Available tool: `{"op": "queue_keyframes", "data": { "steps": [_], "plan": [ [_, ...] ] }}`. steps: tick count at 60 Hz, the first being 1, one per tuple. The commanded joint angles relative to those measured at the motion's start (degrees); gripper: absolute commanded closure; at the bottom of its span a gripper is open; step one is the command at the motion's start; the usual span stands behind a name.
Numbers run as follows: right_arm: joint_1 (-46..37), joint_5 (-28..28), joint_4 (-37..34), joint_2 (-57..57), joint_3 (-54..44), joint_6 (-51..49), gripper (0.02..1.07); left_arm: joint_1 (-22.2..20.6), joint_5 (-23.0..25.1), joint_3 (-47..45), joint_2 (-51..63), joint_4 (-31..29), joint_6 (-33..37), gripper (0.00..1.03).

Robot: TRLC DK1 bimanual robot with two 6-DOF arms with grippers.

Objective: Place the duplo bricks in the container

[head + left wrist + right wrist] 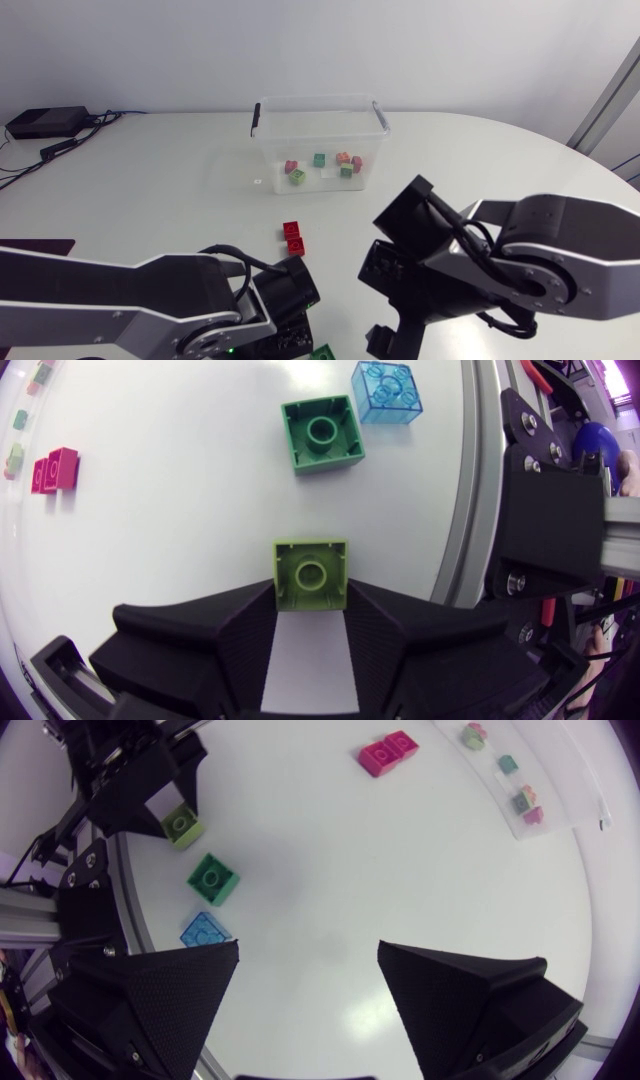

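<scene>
While green brick (322, 434) and blue brick (390, 392) lie ahead by the desk's (180, 510) edge, your left claw (311, 600) grips a lime brick (311, 572); right claw (308, 948) gapes wide.

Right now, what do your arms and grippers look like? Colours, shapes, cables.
The left arm and right arm both have rounded silver-grey links with black joints. Black cables loop near each wrist. The left gripper and right gripper are matte black, each with two broad wedge-shaped fingers that have a finely textured surface.

Bare table (150, 190) lies between red bricks (293, 238) and container (262, 150).
</scene>
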Motion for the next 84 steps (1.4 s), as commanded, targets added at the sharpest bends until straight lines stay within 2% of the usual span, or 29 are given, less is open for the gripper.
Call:
{"op": "queue_keyframes", "data": {
  "steps": [1,15,29,44,54,63,71,84],
  "plan": [
    [2.0,-1.0,-0.6,-0.4,-2.1,-1.8,0.07,1.1,0.2,1.0,-1.1,-0.4,-0.8,0.78],
    [7.4,-4.5,-0.9,1.9,-2.5,-5.5,0.07,5.5,0.0,1.6,-9.7,-1.8,-0.4,0.78],
    [8.1,-8.4,-2.2,3.4,-2.3,-14.1,0.07,12.6,-0.4,8.1,-16.7,-9.0,3.5,0.78],
    [8.5,-8.0,-5.2,6.7,-1.3,-20.5,0.07,19.3,-1.5,17.0,-16.7,-10.4,6.3,0.78],
    [9.2,-6.5,-7.3,10.8,0.7,-23.9,0.11,20.8,-1.5,22.3,-13.4,-10.4,6.9,0.78],
    [9.8,-4.6,-9.2,14.9,3.4,-26.5,0.13,20.8,-1.5,23.0,-12.3,-10.5,7.2,0.78],
    [11.1,-4.3,-9.7,17.3,5.6,-27.8,0.21,21.6,-1.5,22.7,-12.4,-10.5,7.7,0.78],
    [11.9,-3.2,-10.2,21.1,8.3,-28.8,0.15,23.3,-1.3,21.9,-13.4,-10.9,8.4,0.78]
  ]
}}
